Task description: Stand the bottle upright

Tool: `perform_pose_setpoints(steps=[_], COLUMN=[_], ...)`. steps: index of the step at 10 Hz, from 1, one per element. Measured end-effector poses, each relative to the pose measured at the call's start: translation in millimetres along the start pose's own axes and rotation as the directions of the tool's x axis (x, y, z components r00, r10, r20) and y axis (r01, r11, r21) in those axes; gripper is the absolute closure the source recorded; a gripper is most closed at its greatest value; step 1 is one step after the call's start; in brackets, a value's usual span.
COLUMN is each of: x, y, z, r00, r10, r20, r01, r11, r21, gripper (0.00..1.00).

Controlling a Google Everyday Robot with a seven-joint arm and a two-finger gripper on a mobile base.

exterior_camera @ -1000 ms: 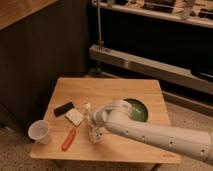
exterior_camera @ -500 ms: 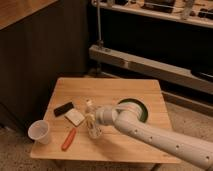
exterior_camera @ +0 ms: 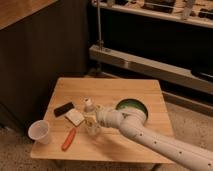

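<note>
1. The white, speckled robot arm [exterior_camera: 155,140] reaches in from the lower right across the small square wooden table [exterior_camera: 130,92]. Its gripper [exterior_camera: 92,123] sits near the middle of the tabletop, left of centre.
2. The gripper's fingers are closed beside the small slim whitish translucent plastic bottle with a white cap [exterior_camera: 90,114]. The bottle stands roughly upright, cap [exterior_camera: 88,102] uppermost. Its base is down near the tabletop, but whether it touches the wood cannot be told.
3. Judgement: the bottle is not in the grip. Righting looks nearly done.
4. Other items lie clear of the bottle on the left half of the table:
   - white plastic cup [exterior_camera: 39,131], upright at the front left corner;
   - orange pen-like tool [exterior_camera: 68,139], lying flat near the front edge;
   - pale rectangular sponge-like block [exterior_camera: 75,117], just left of the bottle;
   - small black rectangular block [exterior_camera: 63,109], behind that.
5. A round green bowl [exterior_camera: 132,108] sits right of centre, partly hidden by the arm.
6. Count: bottle 1; cup 1; orange tool 1; pale block 1; black block 1; green bowl 1; table 1; arm 1; gripper 1.
</note>
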Motion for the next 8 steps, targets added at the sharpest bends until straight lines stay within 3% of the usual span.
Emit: perform_pose_setpoints(steps=[3,5,8], x=[-1.0,-2.0,-7.3], y=[2.3,1.5,0.0], z=[-2.5,-7.5,-10.3], r00=[0.996,0.989,0.983], r10=[-0.065,-0.113,-0.135], r20=[-0.062,-0.099,-0.124], r01=[0.067,0.118,0.144], r11=[0.997,0.992,0.987], r21=[0.042,0.044,0.068], gripper=[1.0,1.0,1.0])
